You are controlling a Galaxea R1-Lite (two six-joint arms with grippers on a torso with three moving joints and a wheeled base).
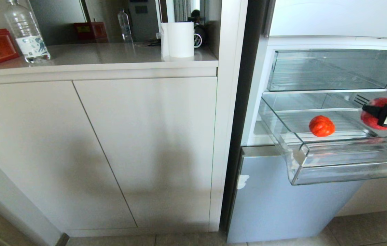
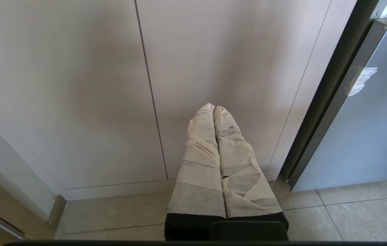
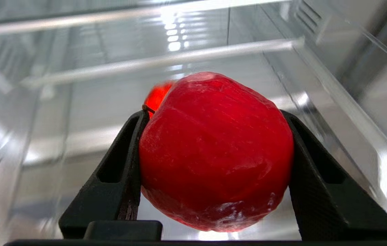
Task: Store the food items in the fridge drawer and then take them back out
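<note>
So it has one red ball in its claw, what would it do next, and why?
Probably lower the held red fruit to the drawer floor, then open the right tool. It hangs above the ribbed floor, clamped on both sides, clear of the other fruit already lying inside.

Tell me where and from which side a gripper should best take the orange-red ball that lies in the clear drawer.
Grip the orange-red ball across its widest middle, coming from above: it lies free on the ribbed floor of the fridge drawer, whose top is open, while the raised front lip blocks a level approach.
</note>
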